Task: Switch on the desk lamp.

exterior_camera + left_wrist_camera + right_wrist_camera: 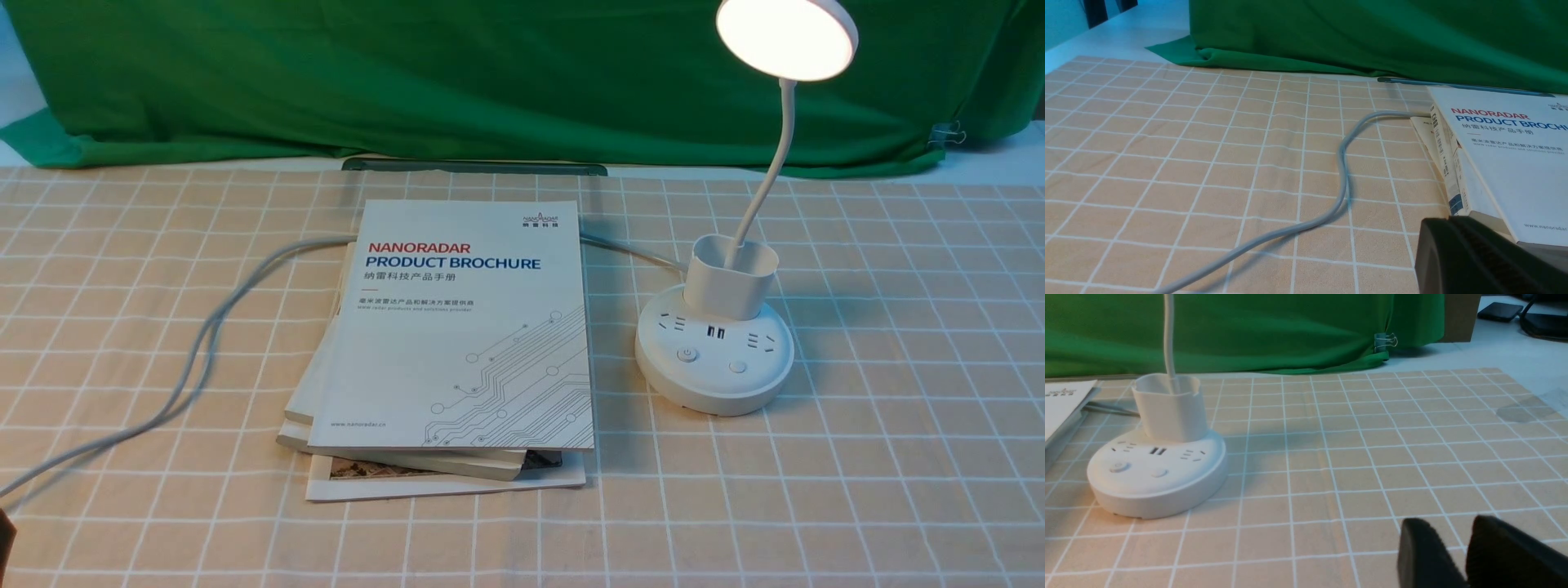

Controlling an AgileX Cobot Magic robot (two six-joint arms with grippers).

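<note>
The white desk lamp stands right of centre on the checked tablecloth. Its disc head point(788, 37) glows brightly at the top. A thin neck point(767, 175) runs down into the cup-shaped holder point(729, 278) on the round base point(714, 384), which has sockets and two buttons point(687, 354). The base also shows in the right wrist view point(1157, 486). My right gripper point(1451, 521) hovers low over bare cloth, well away from the base, with a narrow gap between its jaws and nothing in them. My left gripper point(1448, 219) is shut and empty beside the books.
A stack of books topped by a white brochure point(465, 327) lies in the middle. The lamp's grey cable point(204, 327) runs from under the books toward the front left. A green cloth point(490, 73) hangs along the back, with a dark flat strip point(473, 166) before it.
</note>
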